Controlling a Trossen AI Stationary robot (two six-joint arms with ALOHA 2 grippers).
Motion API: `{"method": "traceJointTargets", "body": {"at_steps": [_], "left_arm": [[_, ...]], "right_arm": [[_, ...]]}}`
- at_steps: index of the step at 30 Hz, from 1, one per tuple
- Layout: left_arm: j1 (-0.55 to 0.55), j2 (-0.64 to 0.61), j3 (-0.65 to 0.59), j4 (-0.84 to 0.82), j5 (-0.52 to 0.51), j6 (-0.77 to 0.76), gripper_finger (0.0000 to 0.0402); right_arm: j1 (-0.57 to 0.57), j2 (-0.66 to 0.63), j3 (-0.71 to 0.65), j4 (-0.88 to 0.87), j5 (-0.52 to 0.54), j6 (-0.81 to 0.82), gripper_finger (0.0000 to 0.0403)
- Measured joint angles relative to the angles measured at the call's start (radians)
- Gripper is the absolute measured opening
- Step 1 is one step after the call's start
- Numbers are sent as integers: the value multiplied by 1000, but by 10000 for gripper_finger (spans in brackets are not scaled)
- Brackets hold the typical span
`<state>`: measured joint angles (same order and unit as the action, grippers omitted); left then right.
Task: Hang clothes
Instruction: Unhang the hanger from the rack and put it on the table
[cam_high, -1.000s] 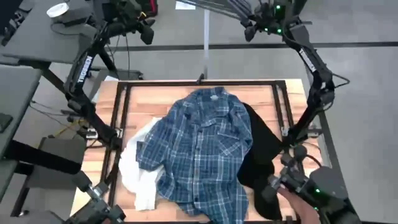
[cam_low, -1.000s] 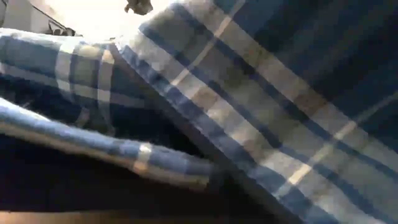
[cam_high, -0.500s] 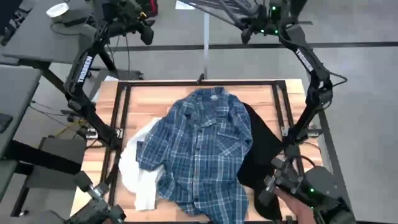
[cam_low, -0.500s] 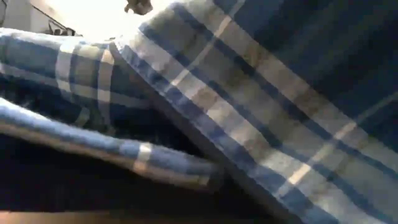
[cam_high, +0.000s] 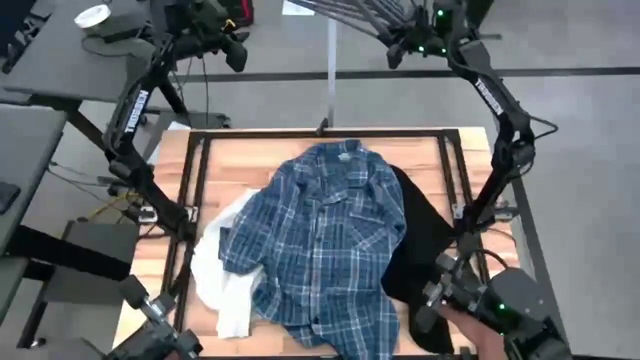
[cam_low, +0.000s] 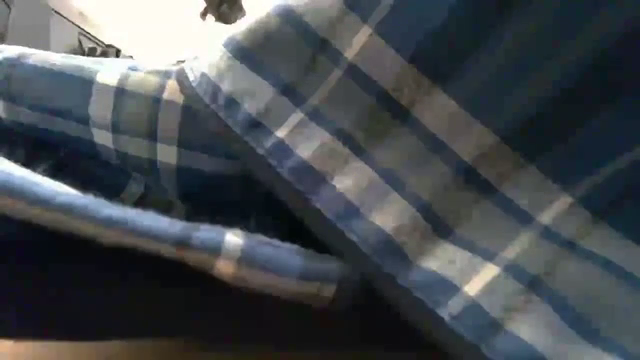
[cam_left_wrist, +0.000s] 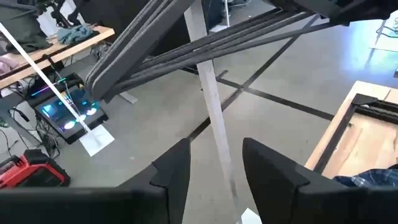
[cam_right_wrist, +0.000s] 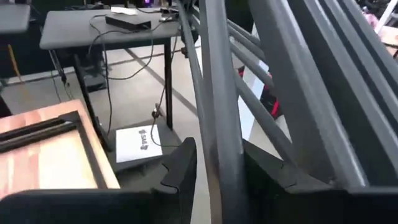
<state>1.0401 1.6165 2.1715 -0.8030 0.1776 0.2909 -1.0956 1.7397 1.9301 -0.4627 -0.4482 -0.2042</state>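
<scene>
Right gripper (cam_right_wrist: 214, 165) is up past the table's far edge at the hanger bundle (cam_right_wrist: 280, 81), fingers closed around one grey hanger bar (cam_right_wrist: 217, 93), probably to pull a hanger off for the clothes. Left gripper (cam_left_wrist: 214, 165) is raised at far left, fingers parted with nothing between them, pointed at the rack pole (cam_left_wrist: 208, 93), waiting. The plaid shirt (cam_high: 320, 250) lies spread mid-table over the white top (cam_high: 215, 275) at left and the black top (cam_high: 425, 250) at right; none hung yet.

floor (cam_high: 580, 150): grey, dark lines | desk (cam_right_wrist: 93, 28): cables | red item (cam_left_wrist: 28, 174), perhaps a toolbox
</scene>
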Motion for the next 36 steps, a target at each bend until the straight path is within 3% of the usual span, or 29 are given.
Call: {"method": "traceJointTargets", "body": {"at_steps": [9,15,21,28,36], "left_arm": [[0,0,0,1,0,0,130],[0,0,0,0,0,1,130],[0,0,0,0,0,1,130],[0,0,0,0,0,1,130],[0,0,0,0,0,1,130]], "right_arm": [[1,52,0,16,-20,32,159],[17,62,-1,76,-57,15,161],[14,48,-1,137,-58,15,141],[16,48,0,76,-57,-35,107],[15,48,0,87,-51,-47,17]]}}
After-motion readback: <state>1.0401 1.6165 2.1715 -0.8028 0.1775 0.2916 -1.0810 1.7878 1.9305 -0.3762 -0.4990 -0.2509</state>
